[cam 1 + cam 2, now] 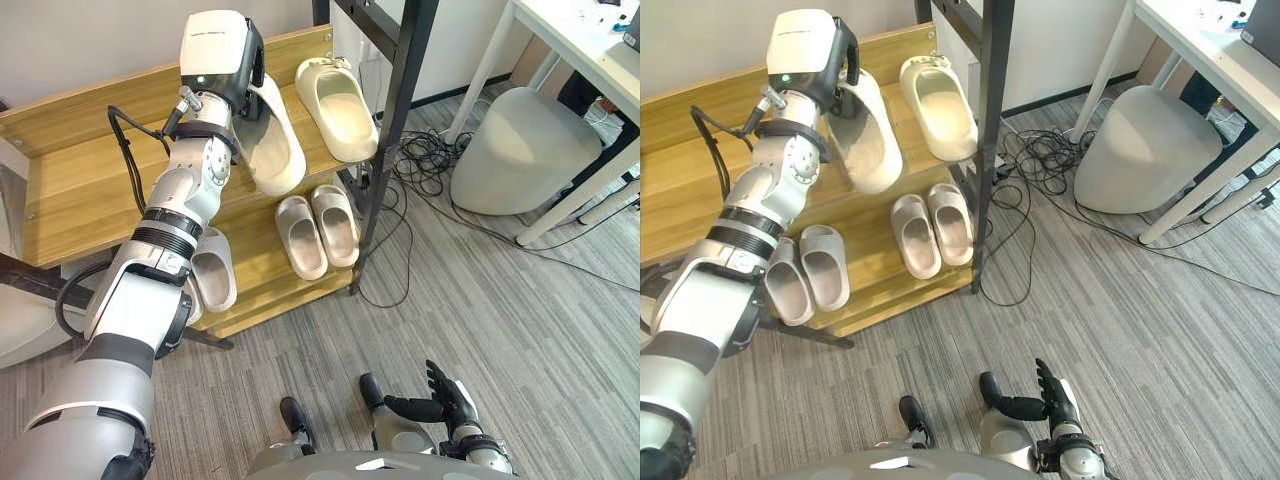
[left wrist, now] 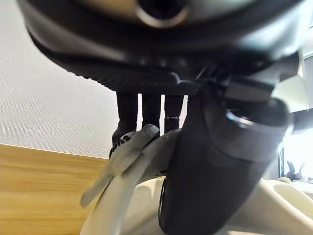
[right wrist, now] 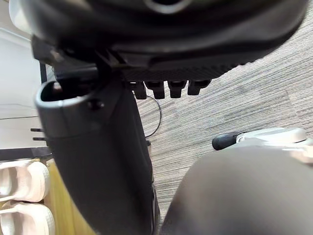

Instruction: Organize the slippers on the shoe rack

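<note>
Gripping one cream slipper [image 1: 270,145] in my left hand [image 2: 215,161] right now, fingers [image 2: 151,110] curled over its rim on one side and thumb on the other. It's up over the top shelf [image 1: 90,170] of the shoe rack [image 1: 395,120], around 11 o'clock in my head view. It's roughly upright with the open part facing up. Can't tell if its lower end is actually touching the wood.

Its matching slipper [image 1: 338,105] lies flat on the same shelf, just beside it at 2 o'clock.

Down on the lower shelf [image 1: 265,270] there's a beige pair [image 1: 300,238] side by side at 5 o'clock from the held one. A second beige pair [image 1: 825,265] sits at 7 o'clock, partly behind my arm.

My right hand [image 1: 450,400] hangs low at 5 o'clock over the grey carpet [image 1: 500,320], fingers loose and spread, holding nothing.

Off at 3 o'clock there's a grey pouf [image 1: 525,150] with a tangle of cables [image 1: 420,160] between it and the rack.
</note>
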### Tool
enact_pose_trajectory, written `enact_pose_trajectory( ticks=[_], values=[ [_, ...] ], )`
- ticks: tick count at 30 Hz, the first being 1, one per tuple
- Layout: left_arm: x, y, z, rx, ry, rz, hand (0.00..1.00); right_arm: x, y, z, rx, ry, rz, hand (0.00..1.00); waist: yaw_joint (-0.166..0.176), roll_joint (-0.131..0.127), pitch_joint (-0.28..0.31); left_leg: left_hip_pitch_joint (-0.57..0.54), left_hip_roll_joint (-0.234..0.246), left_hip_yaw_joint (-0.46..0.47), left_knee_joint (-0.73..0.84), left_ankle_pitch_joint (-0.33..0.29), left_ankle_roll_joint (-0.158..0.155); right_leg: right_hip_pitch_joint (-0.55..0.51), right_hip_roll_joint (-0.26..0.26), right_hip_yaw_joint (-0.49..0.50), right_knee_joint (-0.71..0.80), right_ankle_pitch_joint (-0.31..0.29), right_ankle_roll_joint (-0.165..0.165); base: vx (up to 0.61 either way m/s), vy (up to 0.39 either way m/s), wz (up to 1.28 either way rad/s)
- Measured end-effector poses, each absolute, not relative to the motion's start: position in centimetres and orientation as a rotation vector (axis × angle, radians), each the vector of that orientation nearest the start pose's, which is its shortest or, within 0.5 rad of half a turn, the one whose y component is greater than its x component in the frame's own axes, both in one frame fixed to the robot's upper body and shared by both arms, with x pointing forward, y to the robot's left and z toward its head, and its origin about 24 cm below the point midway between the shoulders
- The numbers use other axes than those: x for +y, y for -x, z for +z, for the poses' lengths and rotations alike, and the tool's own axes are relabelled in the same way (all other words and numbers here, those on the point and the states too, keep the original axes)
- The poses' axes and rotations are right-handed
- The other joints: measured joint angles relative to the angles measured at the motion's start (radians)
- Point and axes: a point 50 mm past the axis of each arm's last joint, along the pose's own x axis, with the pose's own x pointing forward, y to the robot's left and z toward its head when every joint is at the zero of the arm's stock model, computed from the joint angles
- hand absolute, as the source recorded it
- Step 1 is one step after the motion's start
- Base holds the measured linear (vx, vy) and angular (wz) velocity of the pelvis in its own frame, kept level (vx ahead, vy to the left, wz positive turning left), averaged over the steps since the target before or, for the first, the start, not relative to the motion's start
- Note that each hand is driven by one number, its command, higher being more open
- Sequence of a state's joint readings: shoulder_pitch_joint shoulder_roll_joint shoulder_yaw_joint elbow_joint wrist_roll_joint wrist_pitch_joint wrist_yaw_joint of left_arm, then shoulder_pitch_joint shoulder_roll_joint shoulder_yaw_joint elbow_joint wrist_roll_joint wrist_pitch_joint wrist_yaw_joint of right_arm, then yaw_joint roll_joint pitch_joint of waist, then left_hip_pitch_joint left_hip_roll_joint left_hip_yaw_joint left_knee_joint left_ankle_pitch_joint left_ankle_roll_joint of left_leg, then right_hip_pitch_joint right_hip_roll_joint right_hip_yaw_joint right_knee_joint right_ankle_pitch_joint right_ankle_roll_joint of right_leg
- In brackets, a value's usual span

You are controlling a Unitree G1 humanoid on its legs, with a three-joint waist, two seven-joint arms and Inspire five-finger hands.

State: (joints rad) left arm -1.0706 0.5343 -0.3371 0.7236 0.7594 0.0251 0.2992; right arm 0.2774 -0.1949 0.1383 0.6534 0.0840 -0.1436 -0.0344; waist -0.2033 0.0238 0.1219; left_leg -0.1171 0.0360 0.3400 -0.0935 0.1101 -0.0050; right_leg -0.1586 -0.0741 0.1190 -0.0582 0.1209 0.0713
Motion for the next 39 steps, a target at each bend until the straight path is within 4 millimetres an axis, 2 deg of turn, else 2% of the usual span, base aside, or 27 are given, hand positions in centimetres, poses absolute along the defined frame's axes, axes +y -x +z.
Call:
enact_pose_trajectory(
  ticks=[6, 11, 17, 25, 34, 39],
  values=[
    [18.7, -40.0, 23.2, -0.456, -1.389, 0.302, 1.0, -20.0, -10.6, -13.0, 0.819, 0.141, -0.041, 1.0, 0.005, 0.003, -0.004, 0.001, -0.002, -0.017, 0.0, 0.003, 0.003, 0.009, 0.0, -0.019, -0.001, -0.003, -0.005, 0.01, 0.034, 0.09],
    [17.8, -39.8, 22.4, -0.453, -1.268, 0.282, 1.0, -20.2, -10.4, -13.2, 0.831, 0.143, -0.05, 1.0, 0.013, 0.003, -0.004, 0.003, -0.002, -0.032, 0.0, 0.003, 0.002, 0.023, -0.003, -0.035, -0.009, -0.006, -0.009, 0.02, 0.035, 0.09],
    [15.6, -39.4, 22.2, -0.497, -1.13, 0.256, 1.0, -20.2, -10.4, -13.2, 0.832, 0.146, -0.058, 1.0, 0.013, 0.003, -0.004, -0.001, -0.005, -0.04, 0.0, 0.003, 0.001, 0.023, -0.006, -0.042, -0.009, -0.007, -0.008, 0.03, 0.036, 0.03],
    [13.8, -38.6, 22.7, -0.562, -1.014, 0.217, 1.0, -20.3, -10.4, -13.2, 0.833, 0.148, -0.061, 1.0, 0.013, 0.004, -0.004, 0.001, -0.006, -0.048, 0.0, 0.004, 0.002, 0.03, -0.008, -0.052, -0.009, -0.007, -0.008, 0.0, 0.029, 0.03],
    [12.5, -36.4, 23.5, -0.692, -0.851, 0.168, 1.0, -20.5, -10.1, -13.3, 0.848, 0.149, -0.076, 1.0, 0.029, 0.01, -0.008, 0.007, -0.01, -0.075, 0.0, 0.004, 0.003, 0.048, -0.013, -0.081, -0.006, -0.018, -0.003, 0.01, 0.031, 0.09],
    [13.0, -36.0, 23.1, -0.69, -0.792, 0.191, 1.0, -20.6, -10.1, -13.3, 0.85, 0.154, -0.077, 1.0, 0.039, 0.017, -0.013, 0.01, -0.011, -0.091, 0.0, 0.004, 0.003, 0.058, -0.015, -0.095, -0.006, -0.023, -0.002, 0.01, 0.027, 0.11]
  ],
)
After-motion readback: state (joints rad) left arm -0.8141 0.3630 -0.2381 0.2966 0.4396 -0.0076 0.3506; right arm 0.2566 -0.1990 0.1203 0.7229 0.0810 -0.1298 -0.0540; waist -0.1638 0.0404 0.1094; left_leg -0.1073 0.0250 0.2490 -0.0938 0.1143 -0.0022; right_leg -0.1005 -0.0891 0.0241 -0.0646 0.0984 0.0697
